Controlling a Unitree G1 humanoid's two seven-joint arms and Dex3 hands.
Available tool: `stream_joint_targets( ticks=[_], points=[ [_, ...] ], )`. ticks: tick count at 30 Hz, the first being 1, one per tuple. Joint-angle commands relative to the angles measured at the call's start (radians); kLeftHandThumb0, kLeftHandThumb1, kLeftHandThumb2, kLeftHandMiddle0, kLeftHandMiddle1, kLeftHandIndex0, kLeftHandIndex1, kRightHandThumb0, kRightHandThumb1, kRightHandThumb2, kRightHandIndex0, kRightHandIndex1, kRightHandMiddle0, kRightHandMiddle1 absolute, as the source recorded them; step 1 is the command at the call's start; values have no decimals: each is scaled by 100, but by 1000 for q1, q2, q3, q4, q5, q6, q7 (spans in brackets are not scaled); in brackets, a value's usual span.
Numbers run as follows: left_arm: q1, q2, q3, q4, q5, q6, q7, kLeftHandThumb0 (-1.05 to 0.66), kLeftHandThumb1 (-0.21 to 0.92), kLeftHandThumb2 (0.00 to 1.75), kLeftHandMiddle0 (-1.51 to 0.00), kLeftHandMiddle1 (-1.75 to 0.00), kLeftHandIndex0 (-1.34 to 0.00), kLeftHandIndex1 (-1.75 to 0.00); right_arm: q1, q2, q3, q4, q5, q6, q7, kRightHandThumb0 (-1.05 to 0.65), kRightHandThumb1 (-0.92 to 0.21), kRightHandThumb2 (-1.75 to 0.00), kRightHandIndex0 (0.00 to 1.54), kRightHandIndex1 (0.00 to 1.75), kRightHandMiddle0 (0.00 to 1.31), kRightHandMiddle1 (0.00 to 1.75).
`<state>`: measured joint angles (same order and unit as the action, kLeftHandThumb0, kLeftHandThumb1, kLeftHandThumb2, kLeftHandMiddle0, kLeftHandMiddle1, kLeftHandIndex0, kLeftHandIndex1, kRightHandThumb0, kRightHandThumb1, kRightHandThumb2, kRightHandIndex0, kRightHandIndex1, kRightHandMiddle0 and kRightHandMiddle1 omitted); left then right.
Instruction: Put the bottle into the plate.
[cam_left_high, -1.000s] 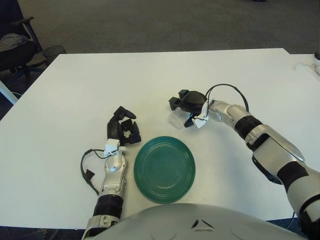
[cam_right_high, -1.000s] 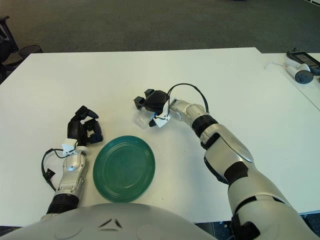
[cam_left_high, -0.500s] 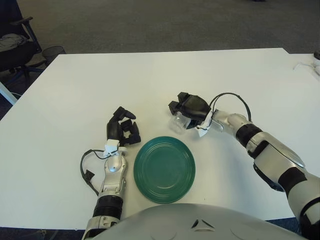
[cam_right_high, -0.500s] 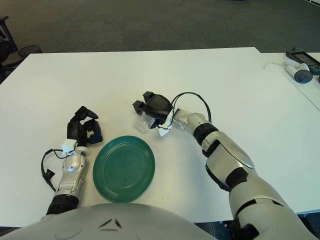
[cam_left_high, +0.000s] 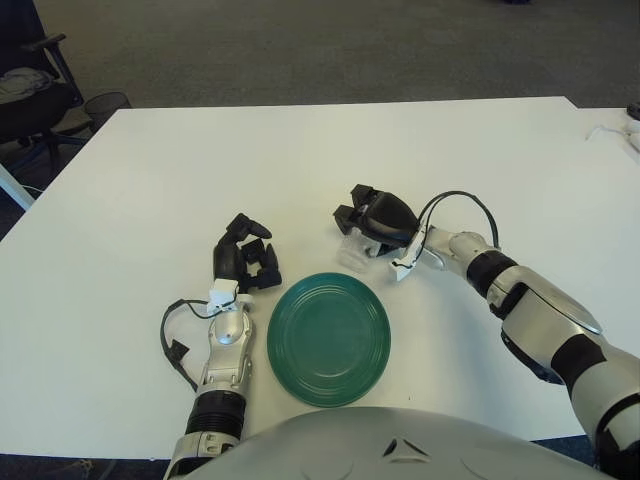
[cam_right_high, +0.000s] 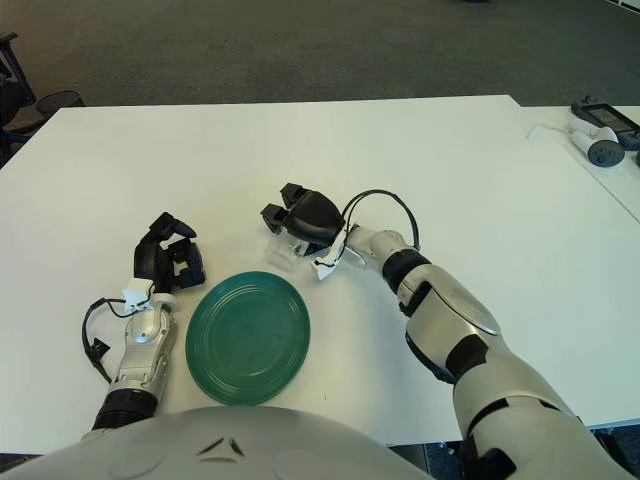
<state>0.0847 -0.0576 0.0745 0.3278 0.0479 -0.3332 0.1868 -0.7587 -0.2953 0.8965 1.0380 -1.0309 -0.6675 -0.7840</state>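
Note:
A small clear bottle (cam_left_high: 354, 251) is held in my right hand (cam_left_high: 372, 222), whose black fingers are curled around it just above the table. It hangs close beyond the far edge of the round green plate (cam_left_high: 329, 337), which lies flat near the table's front. My left hand (cam_left_high: 247, 254) shows to the left of the plate, fingers curled and holding nothing.
The white table (cam_left_high: 180, 170) stretches wide behind and to both sides. A black cable (cam_left_high: 178, 340) loops by my left wrist. An office chair (cam_left_high: 30, 90) stands off the far left corner. Small devices (cam_right_high: 598, 128) lie on a second table at the far right.
My right hand has carried the bottle a short way toward me and left, closer to the plate's far rim. The left hand has not moved.

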Motion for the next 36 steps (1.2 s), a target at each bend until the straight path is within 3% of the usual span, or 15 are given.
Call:
stream_joint_targets(
  ticks=[1,4,8,14,19,22,27,31,36],
  points=[
    [49,3,5,52,5,39,5,-56,10,158,-133,-175,-79,-175,61,-9,-10,-2,16,-1,43,0,7,-175,91,170,68,175],
    [48,6,5,48,5,46,3,-56,11,158,-133,-175,-78,-175,52,-34,-61,-84,70,-29,107,0,8,-175,92,169,68,175],
    [51,6,6,40,-7,47,-10,-56,12,156,-133,-175,-78,-175,90,-103,-166,-314,160,-33,211,0,5,-171,91,168,65,175],
    [49,11,12,44,-15,36,-22,-55,12,156,-133,-175,-77,-175,128,-134,-280,-515,219,-5,300,0,1,-167,88,169,62,175],
    [43,16,13,53,-6,33,-17,-56,10,158,-133,-175,-79,-175,117,-142,-386,-798,404,-1,502,0,0,-166,87,169,62,175],
    [41,18,13,55,-5,33,-19,-57,10,159,-133,-175,-79,-175,123,-134,-411,-882,469,14,573,0,0,-166,87,169,61,175],
    [29,21,12,56,1,61,-16,-59,6,163,-133,-175,-82,-175,208,-80,-384,-976,590,-50,631,0,-3,-163,85,169,60,175],
    [22,18,18,37,-31,102,-38,-59,6,163,-131,-175,-83,-175,268,-36,-355,-1044,607,-66,680,0,-5,-161,83,169,58,175],
    [35,10,13,-22,-68,159,-71,-57,9,160,-128,-175,-80,-175,259,-26,-358,-1075,633,-119,778,0,-5,-161,82,172,57,175]
  ],
)
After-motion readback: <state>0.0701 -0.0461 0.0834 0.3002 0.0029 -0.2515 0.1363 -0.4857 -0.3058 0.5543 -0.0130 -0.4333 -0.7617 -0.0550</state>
